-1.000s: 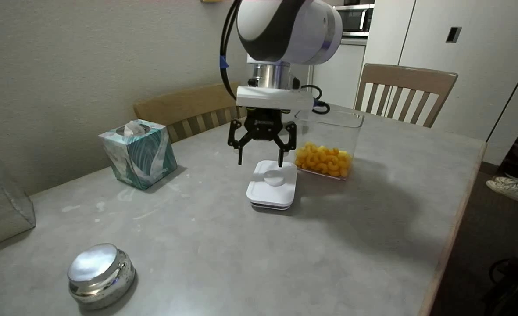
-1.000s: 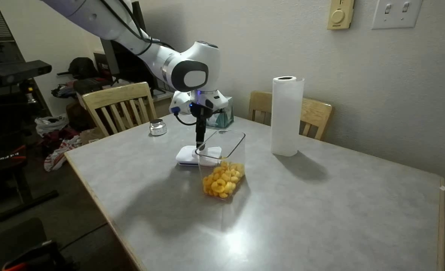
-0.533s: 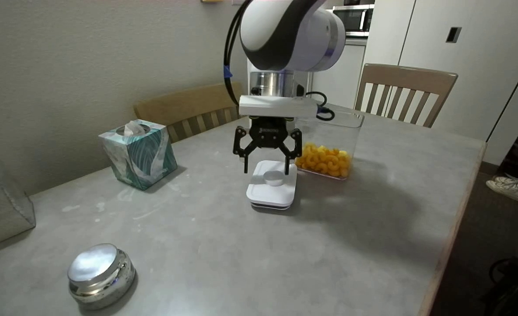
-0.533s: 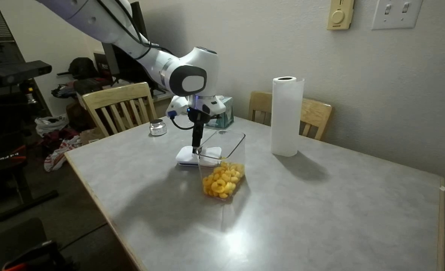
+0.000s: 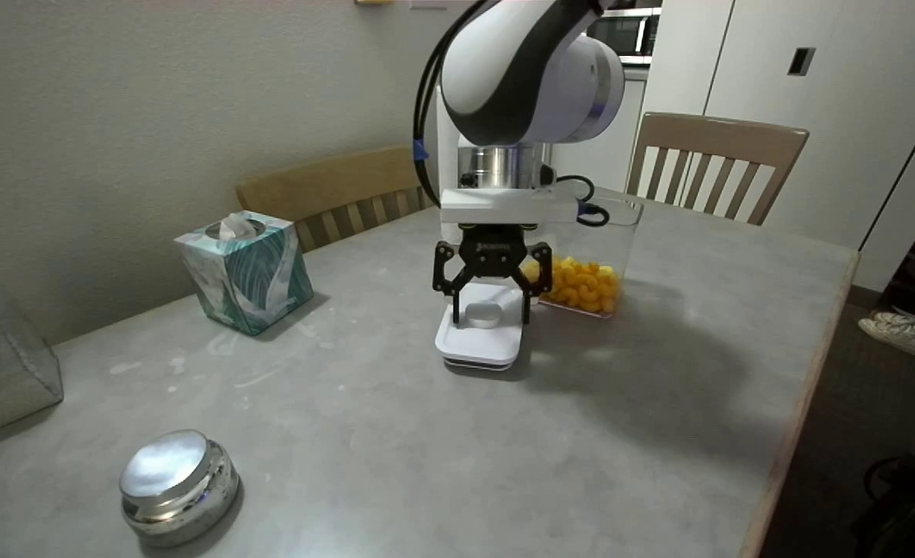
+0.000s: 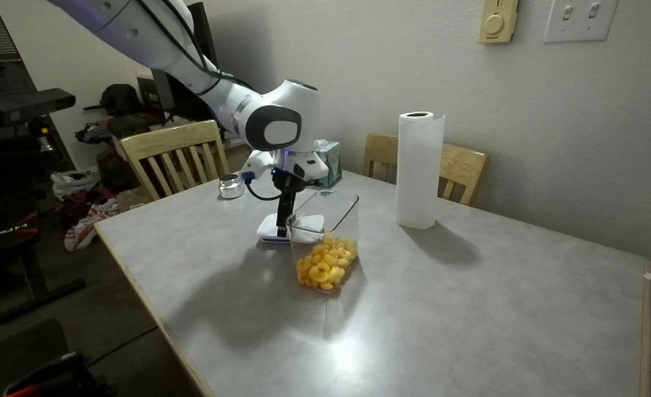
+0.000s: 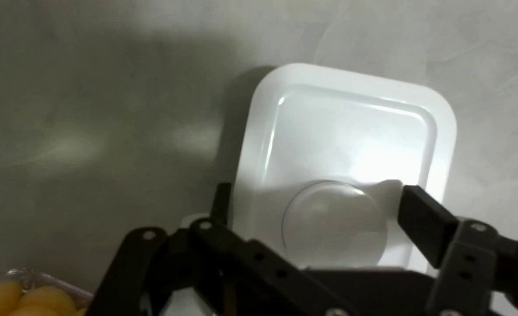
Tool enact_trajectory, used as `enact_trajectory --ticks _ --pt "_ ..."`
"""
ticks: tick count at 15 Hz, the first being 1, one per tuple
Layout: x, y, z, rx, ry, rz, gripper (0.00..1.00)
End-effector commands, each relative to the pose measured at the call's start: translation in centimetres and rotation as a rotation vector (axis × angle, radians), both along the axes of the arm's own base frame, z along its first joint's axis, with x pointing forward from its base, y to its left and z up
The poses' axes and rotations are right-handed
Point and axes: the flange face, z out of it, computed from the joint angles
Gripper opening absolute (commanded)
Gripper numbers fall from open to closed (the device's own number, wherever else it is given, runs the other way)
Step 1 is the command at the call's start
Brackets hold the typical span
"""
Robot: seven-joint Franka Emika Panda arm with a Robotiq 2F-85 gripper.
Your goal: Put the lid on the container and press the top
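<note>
Two fingers (image 7: 423, 219) stood spread either side of the button (image 7: 335, 224) | lid (image 5: 476, 345) lay on table (image 5: 364, 434) near container (image 5: 593, 239) | your step: likely grasping | next: you likely needed to close, then lift

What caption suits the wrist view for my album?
Open gripper astride the button of the lid, tub peeking in at lower left.
</note>
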Motion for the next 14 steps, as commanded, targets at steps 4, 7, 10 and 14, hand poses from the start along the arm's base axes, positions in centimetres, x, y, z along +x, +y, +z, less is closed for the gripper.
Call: enact_trajectory --ticks 4,7,10,14 --pt "-0.1 -1.0 1.1 -0.009 -0.009 -0.002 0.48" --pt "0.1 -1.0 1.2 -0.009 -0.016 0.001 0.29" --pt "0.2 -0.6 1.7 0.005 -0.042 0.067 0.29" --pt "-0.3 -0.1 3.3 0.032 -0.055 0.326 0.29"
